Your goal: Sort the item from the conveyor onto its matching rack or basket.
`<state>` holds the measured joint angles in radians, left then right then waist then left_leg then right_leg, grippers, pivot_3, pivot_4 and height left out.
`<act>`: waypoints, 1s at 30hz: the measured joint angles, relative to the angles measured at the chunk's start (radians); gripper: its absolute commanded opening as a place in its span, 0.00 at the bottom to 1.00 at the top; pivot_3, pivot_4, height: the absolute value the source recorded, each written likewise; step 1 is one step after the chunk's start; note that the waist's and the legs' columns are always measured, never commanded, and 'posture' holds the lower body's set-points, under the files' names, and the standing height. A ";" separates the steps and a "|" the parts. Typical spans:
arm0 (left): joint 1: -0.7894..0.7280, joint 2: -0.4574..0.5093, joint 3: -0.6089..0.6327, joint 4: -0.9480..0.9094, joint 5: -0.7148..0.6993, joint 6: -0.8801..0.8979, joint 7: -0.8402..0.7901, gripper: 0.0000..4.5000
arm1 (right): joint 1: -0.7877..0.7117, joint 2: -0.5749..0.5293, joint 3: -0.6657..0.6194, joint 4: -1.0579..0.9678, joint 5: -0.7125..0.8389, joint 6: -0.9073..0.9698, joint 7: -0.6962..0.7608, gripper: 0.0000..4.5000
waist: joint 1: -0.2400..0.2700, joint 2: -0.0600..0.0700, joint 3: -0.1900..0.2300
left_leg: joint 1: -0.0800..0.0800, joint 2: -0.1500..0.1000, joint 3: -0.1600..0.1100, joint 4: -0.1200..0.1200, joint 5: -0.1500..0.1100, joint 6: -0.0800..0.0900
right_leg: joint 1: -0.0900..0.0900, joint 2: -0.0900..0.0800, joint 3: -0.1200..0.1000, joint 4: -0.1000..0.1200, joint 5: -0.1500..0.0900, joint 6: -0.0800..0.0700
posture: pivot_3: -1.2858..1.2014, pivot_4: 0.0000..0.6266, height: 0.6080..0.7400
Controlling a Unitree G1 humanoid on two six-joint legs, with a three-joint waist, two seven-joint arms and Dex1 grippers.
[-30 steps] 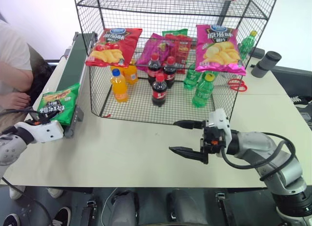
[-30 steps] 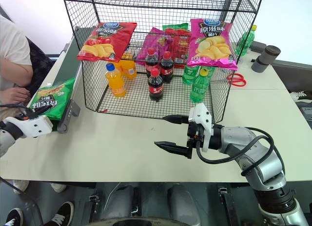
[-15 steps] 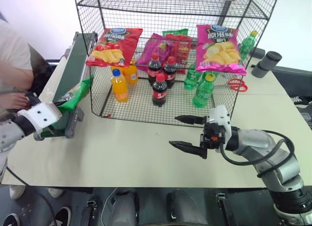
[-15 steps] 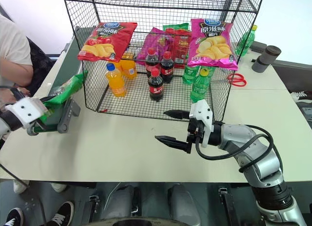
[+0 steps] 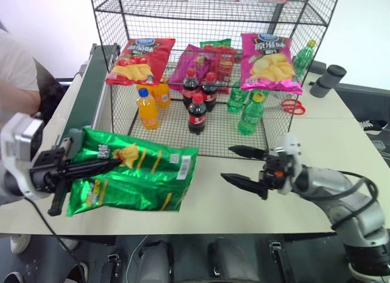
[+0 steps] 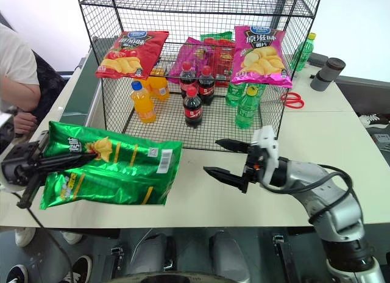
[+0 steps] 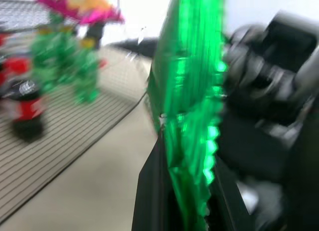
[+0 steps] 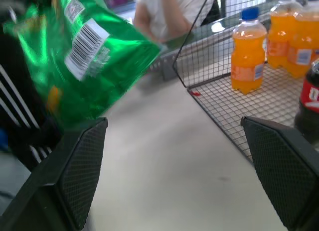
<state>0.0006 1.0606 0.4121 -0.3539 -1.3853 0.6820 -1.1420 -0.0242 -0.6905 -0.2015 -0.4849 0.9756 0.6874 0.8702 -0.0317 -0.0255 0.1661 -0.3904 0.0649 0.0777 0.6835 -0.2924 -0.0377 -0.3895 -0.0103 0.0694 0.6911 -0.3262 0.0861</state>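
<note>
From the head camera, the green crisp bag (image 5: 131, 178) is seen held above the table's (image 5: 207, 200) front edge, clamped by the left gripper (image 5: 85, 167), whose arm is stretched rightward. The right gripper (image 5: 245, 167) is held level with jaws spread wide and empty. In the right wrist view, a barcode label (image 8: 87, 44) is shown on the bag; the print cannot be read.

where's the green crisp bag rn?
Head views: the green crisp bag is held by the left gripper, on the robot's left, before the rack.
</note>
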 measured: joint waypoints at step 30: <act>-0.645 -0.553 -0.266 0.450 -0.098 0.439 0.090 0.00 | -0.137 -0.031 -0.039 -0.094 0.708 0.150 -0.364 0.94 | -0.009 -0.001 0.000 | -0.004 -0.001 -0.001 0.000 0.000 0.000 | -0.002 0.001 0.002 -0.005 0.000 0.000 | 0.52 0.24 1.00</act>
<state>-0.6448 0.5079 0.1462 0.0966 -1.4833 1.1215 -1.0522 -0.1612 -0.7212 -0.2407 -0.5788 1.6836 0.8370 0.5061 -0.0409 -0.0262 0.1656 -0.3940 0.0641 0.0767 0.6830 -0.2924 -0.0375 -0.3911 -0.0094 0.0712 0.6865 -0.3261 0.0866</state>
